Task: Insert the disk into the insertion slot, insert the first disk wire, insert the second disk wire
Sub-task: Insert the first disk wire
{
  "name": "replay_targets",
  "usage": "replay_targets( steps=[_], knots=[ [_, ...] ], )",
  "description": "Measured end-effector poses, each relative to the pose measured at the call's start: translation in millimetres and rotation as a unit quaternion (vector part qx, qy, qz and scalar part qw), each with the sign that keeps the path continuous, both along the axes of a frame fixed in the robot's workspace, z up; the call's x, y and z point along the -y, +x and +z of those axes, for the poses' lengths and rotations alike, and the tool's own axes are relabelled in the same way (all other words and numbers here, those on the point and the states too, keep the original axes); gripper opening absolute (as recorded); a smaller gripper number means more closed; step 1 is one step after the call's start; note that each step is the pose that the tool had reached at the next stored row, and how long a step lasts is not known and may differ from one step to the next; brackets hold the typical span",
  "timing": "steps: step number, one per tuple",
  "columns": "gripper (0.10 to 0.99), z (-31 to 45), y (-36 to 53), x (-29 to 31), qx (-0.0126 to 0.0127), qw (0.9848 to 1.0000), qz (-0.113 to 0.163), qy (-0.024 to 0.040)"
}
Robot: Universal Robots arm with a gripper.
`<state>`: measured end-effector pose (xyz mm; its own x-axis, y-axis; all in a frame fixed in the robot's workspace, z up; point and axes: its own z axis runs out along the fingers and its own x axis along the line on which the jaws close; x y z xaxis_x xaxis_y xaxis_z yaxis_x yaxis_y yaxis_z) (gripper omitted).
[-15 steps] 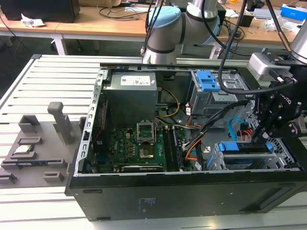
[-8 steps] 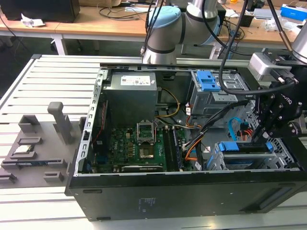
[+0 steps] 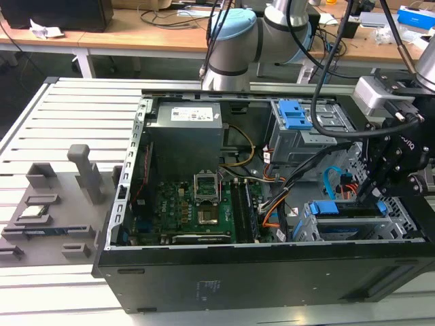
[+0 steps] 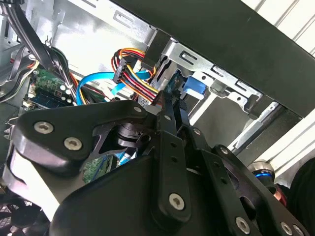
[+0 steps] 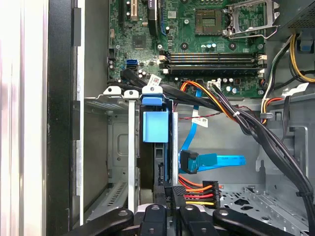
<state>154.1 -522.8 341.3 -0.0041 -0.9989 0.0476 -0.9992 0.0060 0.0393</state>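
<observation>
The disk (image 5: 155,125) already sits in the insertion slot (image 5: 131,157); the gripper (image 5: 171,196), jaws closed on the multicoloured wire (image 5: 194,192), holds it at the disk's end; the blue wire (image 5: 216,160) lies loose, seemingly not yet plugged in.

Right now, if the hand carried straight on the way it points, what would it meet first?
Probably the disk, its rear edge standing in the insertion slot just ahead of the hand; depth is unclear.

Disk (image 5: 155,129) in bright blue carrier, standing edge-on, seated between walls of silver perforated insertion slot (image 5: 132,157), blue flat disk wire (image 5: 221,161) and red-orange-yellow disk wire (image 5: 199,191) just beside its end
</observation>
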Motion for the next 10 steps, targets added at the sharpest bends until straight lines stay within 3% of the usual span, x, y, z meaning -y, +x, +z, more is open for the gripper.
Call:
replay_targets(
  steps=[10],
  knots=[
    [0.169,1.5,0.0,3.8,0.0,1.0,-0.001,-0.0001]
  ],
)
